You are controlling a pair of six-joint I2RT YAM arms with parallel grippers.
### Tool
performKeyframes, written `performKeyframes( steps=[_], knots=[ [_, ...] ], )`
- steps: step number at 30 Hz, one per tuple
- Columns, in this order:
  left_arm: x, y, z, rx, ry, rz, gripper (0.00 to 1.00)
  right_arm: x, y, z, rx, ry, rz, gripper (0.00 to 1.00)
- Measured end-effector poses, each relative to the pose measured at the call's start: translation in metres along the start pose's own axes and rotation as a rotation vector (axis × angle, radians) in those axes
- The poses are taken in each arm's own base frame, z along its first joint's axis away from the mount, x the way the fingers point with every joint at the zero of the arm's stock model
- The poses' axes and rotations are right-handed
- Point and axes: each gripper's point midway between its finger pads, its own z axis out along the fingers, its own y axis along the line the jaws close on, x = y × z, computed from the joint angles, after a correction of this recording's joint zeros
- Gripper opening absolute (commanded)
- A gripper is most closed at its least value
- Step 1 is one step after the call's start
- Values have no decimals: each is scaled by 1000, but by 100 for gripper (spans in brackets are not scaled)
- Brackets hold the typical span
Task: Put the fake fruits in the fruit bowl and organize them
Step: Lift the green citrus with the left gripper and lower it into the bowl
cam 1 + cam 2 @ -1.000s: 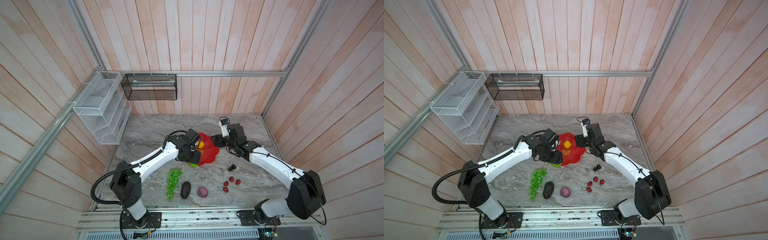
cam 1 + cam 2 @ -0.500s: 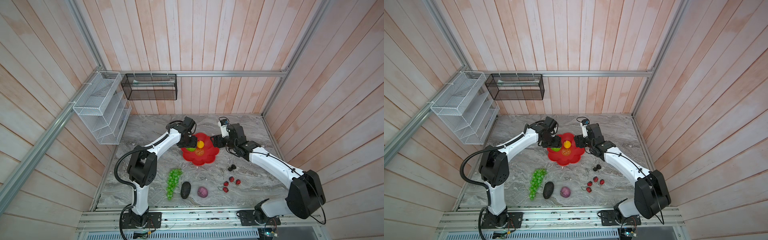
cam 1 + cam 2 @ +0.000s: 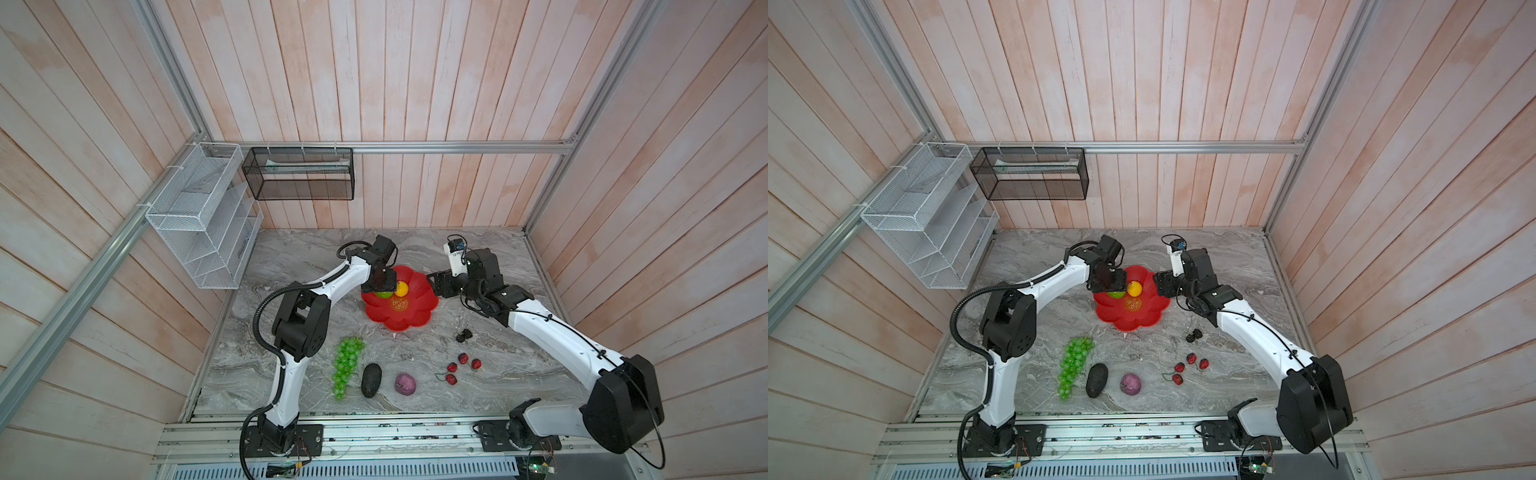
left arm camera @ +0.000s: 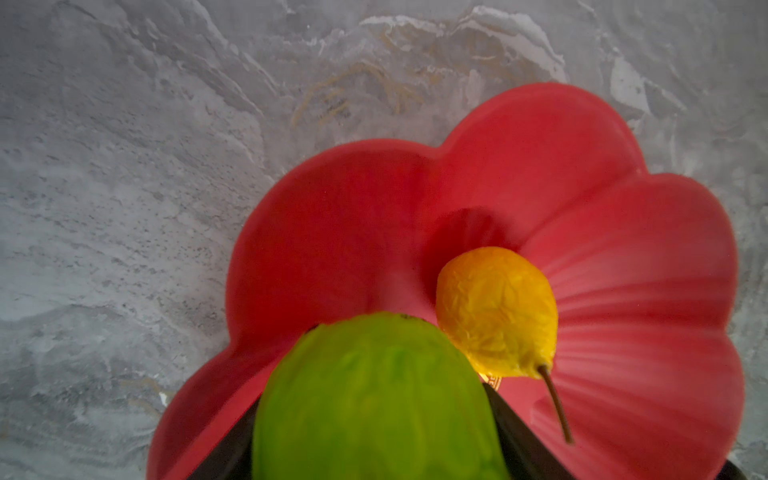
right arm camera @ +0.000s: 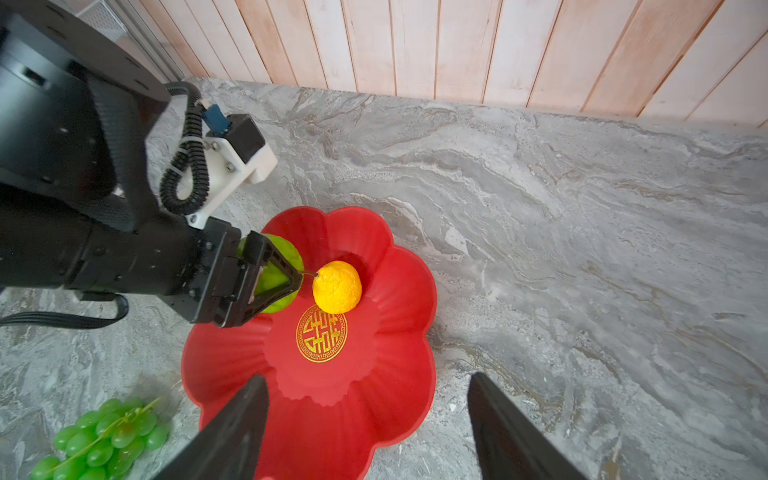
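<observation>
Bowl (image 3: 409, 320) near half free; left hand (image 3: 384, 291) (ball (image 4: 374, 399) apparently gripped) blocks far-left.

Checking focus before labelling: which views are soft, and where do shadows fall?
Left wrist view: the lime-green ball is blurred close to the lens, the small yellow fruit sharper. Right wrist view: crisp; that fruit shadows the fruit bowl. Both top views: even light.

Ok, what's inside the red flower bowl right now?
The small yellow fruit lies in the fruit bowl, next to the gold emblem. The left hand holds the bumpy lime-green ball over the bowl beside it; whether it touches the dish is hidden by the hand.
</observation>
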Motion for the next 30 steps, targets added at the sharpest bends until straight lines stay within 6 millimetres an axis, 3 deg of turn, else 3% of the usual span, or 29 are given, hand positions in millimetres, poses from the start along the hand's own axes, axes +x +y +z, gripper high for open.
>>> performKeyframes(
  steps=[3, 15, 19, 22, 25, 27, 30],
  knots=[
    [-1, -1, 4, -2, -6, -9, 40, 0, 1, -2, -5, 1, -1, 77],
    [8, -6, 24, -7, 15, -14, 48, 6, 1, -1, -8, 22, -2, 77],
    [10, -10, 25, -4, 16, -7, 59, 8, 1, -1, -7, 27, -2, 77],
    [10, -12, 25, -1, 14, -3, 75, 10, 0, -1, -7, 32, -1, 77],
    [11, -14, 25, 1, 13, -5, 76, 13, 0, 0, -9, 39, -1, 79],
    [11, -14, 25, 2, 12, -7, 100, 14, 1, 0, -11, 43, 0, 79],
    [11, -15, 25, 3, 11, -6, 100, 15, 1, 0, -15, 46, -1, 79]
  ],
)
